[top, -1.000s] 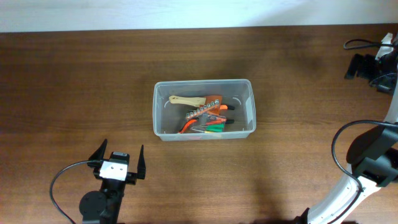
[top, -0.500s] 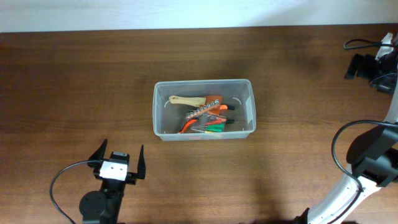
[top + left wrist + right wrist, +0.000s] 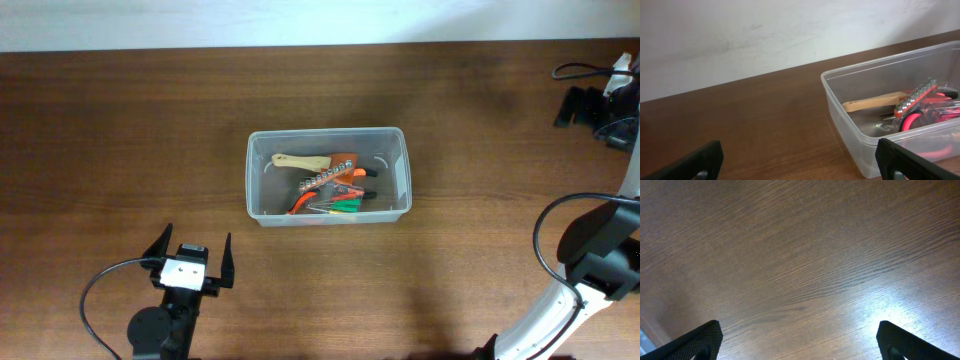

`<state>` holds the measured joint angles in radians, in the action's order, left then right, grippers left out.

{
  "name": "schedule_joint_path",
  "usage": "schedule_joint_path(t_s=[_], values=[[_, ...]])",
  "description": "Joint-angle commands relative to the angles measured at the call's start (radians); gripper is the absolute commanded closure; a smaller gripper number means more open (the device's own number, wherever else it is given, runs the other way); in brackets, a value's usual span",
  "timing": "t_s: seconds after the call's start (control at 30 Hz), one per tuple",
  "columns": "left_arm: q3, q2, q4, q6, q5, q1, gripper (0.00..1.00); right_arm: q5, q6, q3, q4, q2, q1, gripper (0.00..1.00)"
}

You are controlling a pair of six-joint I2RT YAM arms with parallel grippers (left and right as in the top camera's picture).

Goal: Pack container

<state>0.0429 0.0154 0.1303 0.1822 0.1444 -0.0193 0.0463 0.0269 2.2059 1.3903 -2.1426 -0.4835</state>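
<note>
Nothing had moved since the frame 1 s before: both arms and the tub sat exactly as they had. The container (image 3: 251, 176), a clear plastic tub with rounded corners, stood near the middle of the wooden table (image 3: 120, 130), its long side running left to right. Inside it lay a wooden-handled tool (image 3: 298, 160) toward the far side, a rail of metal sockets (image 3: 324, 181) lying at a slant across the middle, orange-handled tools (image 3: 299, 206) and green-handled screwdrivers (image 3: 346, 206) toward the near wall.

The left gripper (image 3: 198, 233) sat near the table's front edge, to the left of the tub and well apart from it, with its 2 fingers spread wide and nothing between them. Its wrist view looked across the table at the tub's left end, with a pale wall behind. A black cable (image 3: 92, 293) looped beside that arm.

The right gripper (image 3: 799, 335) was also spread wide and empty; its wrist view showed only bare wood grain between the 2 finger tips.
</note>
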Motion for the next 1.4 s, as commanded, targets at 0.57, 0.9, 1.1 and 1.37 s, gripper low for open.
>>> schedule_joint_path(t_s=[0.57,0.9,1.1,1.37], values=[[-0.007,-0.01,-0.003,-0.012,-0.011,-0.005,0.01,0.002,-0.005,-0.02,-0.199,0.167,0.039,0.01],[-0.007,-0.01,-0.003,-0.012,-0.011,-0.005,0.01,0.002,-0.006,-0.492,-0.612,0.69,0.173,0.01],[-0.007,-0.01,-0.003,-0.012,-0.011,-0.005,0.01,0.002,-0.006,-0.837,-0.771,1.057,0.274,0.01],[-0.007,-0.01,-0.003,-0.012,-0.011,-0.005,0.01,0.003,-0.007,-1.198,-0.925,1.494,0.401,0.01]])
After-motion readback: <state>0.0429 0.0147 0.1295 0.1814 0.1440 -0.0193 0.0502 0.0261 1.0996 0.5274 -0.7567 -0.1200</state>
